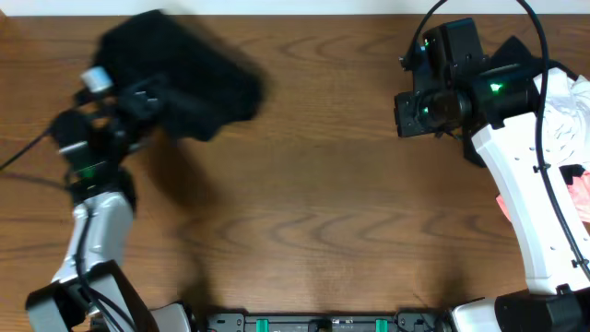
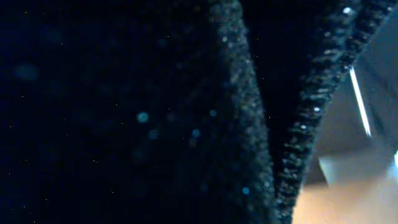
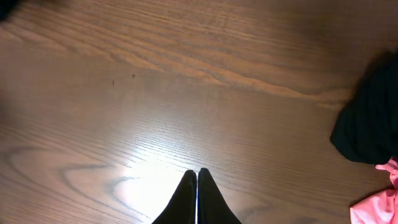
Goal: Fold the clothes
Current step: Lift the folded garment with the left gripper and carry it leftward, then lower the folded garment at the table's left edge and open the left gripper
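The jaws of your left gripper (image 1: 147, 97) grasp the limp black garment (image 1: 198, 78) over the bench (image 1: 323, 184), those of your right gripper (image 3: 197, 186) are clenched empty; pinch the garment's ribbed edge (image 2: 308, 118).

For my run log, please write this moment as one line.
left end effector: gripping black garment | right end effector: shut, empty, above table | pink garment: right edge
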